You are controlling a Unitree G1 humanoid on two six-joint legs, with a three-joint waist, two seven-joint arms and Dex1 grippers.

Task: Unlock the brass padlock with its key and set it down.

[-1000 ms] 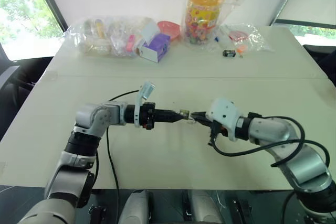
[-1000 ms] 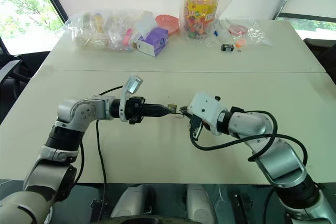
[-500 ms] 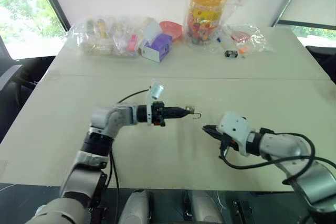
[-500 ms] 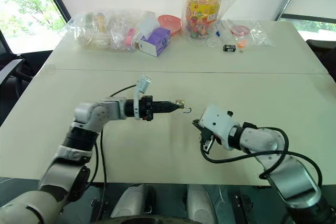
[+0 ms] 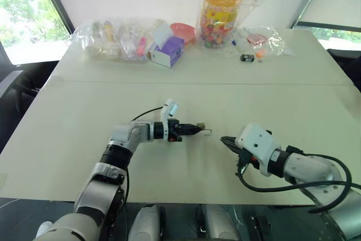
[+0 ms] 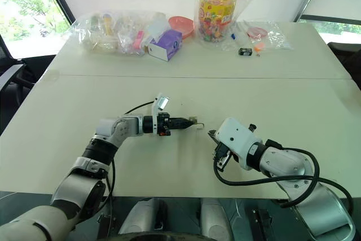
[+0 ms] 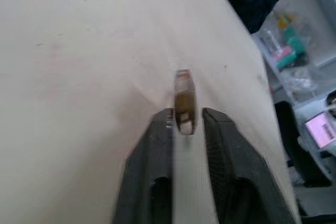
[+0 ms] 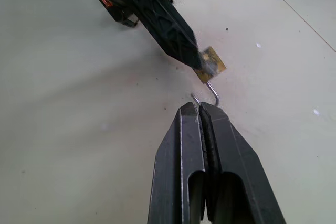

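Observation:
The brass padlock (image 8: pixel 211 61) is a tiny golden body whose thin silvery shackle (image 8: pixel 212 94) hangs open like a hook. It sits low over the cream table (image 5: pixel 169 167), near the middle. My left gripper (image 7: pixel 186 116) is open. The padlock (image 7: pixel 184 103) stands between its fingertips, and a gap shows beside one finger (image 7: pixel 212 129). My right gripper (image 8: pixel 199 107) is shut a short way to the right of the padlock (image 5: pixel 201 130), with its tip just short of the shackle's free end. The key is hidden.
Along the table's far edge lie clear plastic bags of small items (image 5: pixel 115 40), a purple box (image 5: pixel 167 51), a pink bowl (image 5: pixel 181 29), a jar with an orange lid (image 5: pixel 220 12) and a small black object (image 5: pixel 246 57). Black cables trail from both wrists.
My right gripper has drawn back from the padlock toward me. The left gripper has sunk toward the table with the padlock and parted its fingers. The shackle now stands open.

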